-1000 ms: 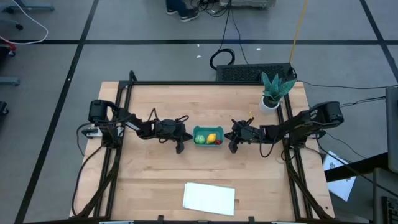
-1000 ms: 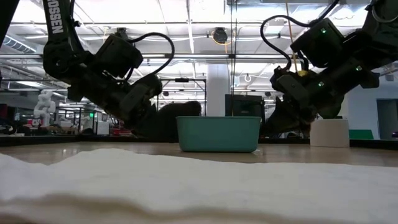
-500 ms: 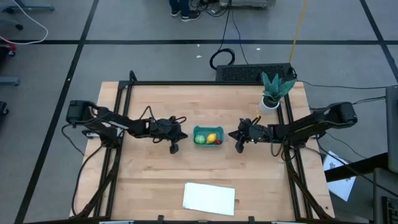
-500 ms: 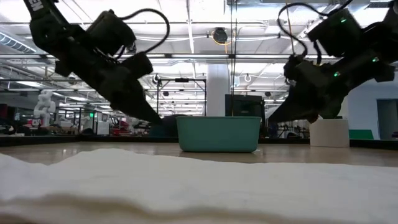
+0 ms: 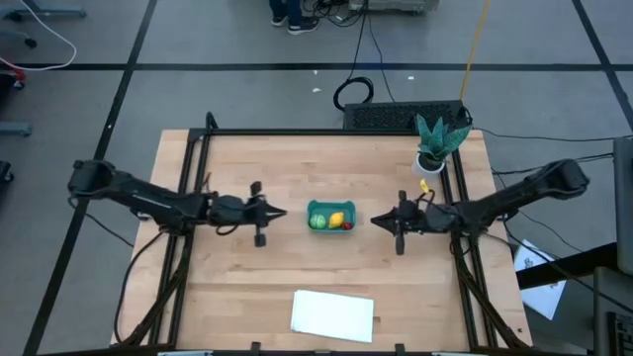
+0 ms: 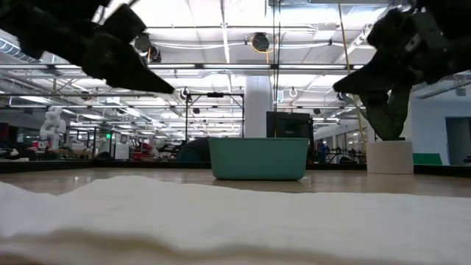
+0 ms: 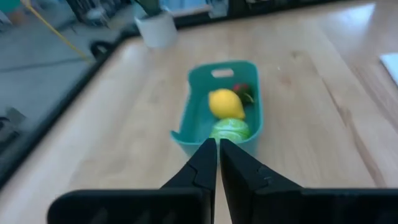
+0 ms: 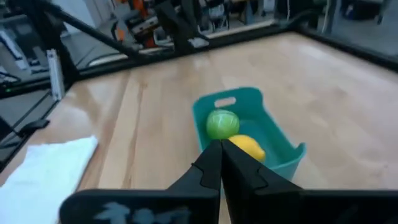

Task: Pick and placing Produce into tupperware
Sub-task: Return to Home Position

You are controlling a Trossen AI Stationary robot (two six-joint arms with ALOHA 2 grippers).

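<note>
The floor (image 5: 247,40) is grey and smooth, crossed by dark seam lines (image 5: 297,66). A black cable (image 5: 354,92) lies looped on it behind the wooden table (image 5: 297,168), and a yellow cord (image 5: 478,44) runs nearby. In the low view, the ceiling (image 6: 221,18) carries bright strip lighting and one round fixture (image 6: 258,42). A white column (image 6: 257,99) stands mid-room.
</note>
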